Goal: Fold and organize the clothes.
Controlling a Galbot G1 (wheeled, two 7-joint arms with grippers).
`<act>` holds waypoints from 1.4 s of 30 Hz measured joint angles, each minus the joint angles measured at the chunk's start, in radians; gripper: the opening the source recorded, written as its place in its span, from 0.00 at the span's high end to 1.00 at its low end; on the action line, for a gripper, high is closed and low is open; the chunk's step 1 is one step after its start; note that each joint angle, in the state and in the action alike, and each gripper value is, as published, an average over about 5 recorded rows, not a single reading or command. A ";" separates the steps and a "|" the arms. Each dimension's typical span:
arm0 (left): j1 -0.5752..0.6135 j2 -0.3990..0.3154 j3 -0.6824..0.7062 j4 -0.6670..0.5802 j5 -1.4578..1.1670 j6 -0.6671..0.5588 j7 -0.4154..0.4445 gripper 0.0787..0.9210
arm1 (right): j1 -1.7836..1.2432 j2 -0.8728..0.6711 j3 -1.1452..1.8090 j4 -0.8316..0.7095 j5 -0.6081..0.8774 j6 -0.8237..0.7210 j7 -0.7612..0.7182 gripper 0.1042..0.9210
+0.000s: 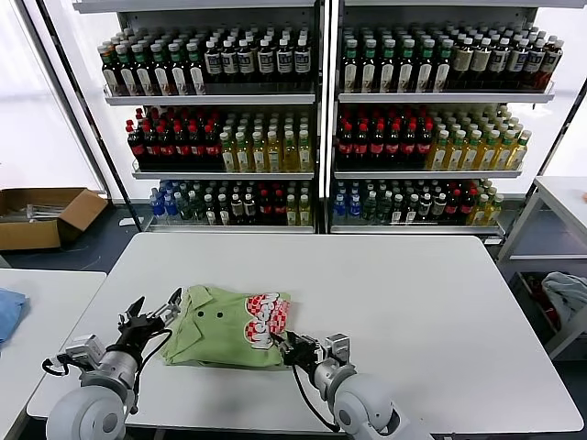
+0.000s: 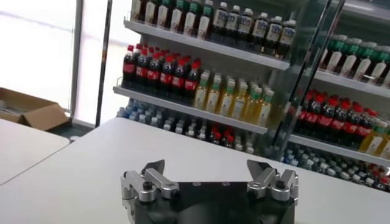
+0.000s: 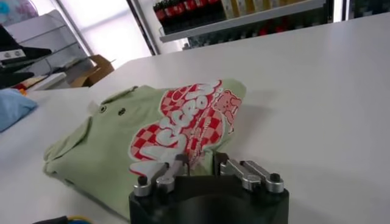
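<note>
The clothes are one light green polo shirt (image 1: 215,328), lying folded on the white table (image 1: 413,302) with its red-and-white checkered logo (image 1: 264,321) facing up. My right gripper (image 1: 286,346) is at the shirt's near right corner. In the right wrist view the shirt (image 3: 116,140) fills the left half, and my right gripper (image 3: 201,159) has its fingers drawn in on a fold of the fabric under the logo (image 3: 183,119). My left gripper (image 1: 154,310) is open just left of the collar side, holding nothing. In the left wrist view the left gripper (image 2: 207,167) shows bare table ahead, with shelves of bottles beyond it.
Shelves of bottles (image 1: 312,119) stand behind the table. A cardboard box (image 1: 41,215) lies on the floor at far left. A blue cloth (image 1: 7,312) rests on a side table to the left, and a grey-white cloth (image 1: 567,293) is at right.
</note>
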 measured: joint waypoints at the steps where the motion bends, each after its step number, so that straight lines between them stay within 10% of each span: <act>1: 0.002 0.000 -0.003 -0.001 0.002 0.000 0.001 0.12 | 0.000 -0.001 0.000 0.000 0.001 -0.001 0.000 0.79; 7: 0.009 0.003 -0.021 -0.004 0.007 -0.001 0.004 0.12 | -0.014 -0.028 0.015 0.017 0.001 -0.006 -0.012 0.97; 25: 0.009 -0.025 -0.019 -0.001 0.010 -0.004 0.008 0.12 | -0.161 -0.301 0.224 0.182 -0.057 0.008 -0.144 0.98; 42: 0.015 -0.037 -0.020 0.008 0.008 -0.011 0.026 0.12 | -0.227 -0.341 0.310 0.230 -0.157 0.100 -0.216 0.44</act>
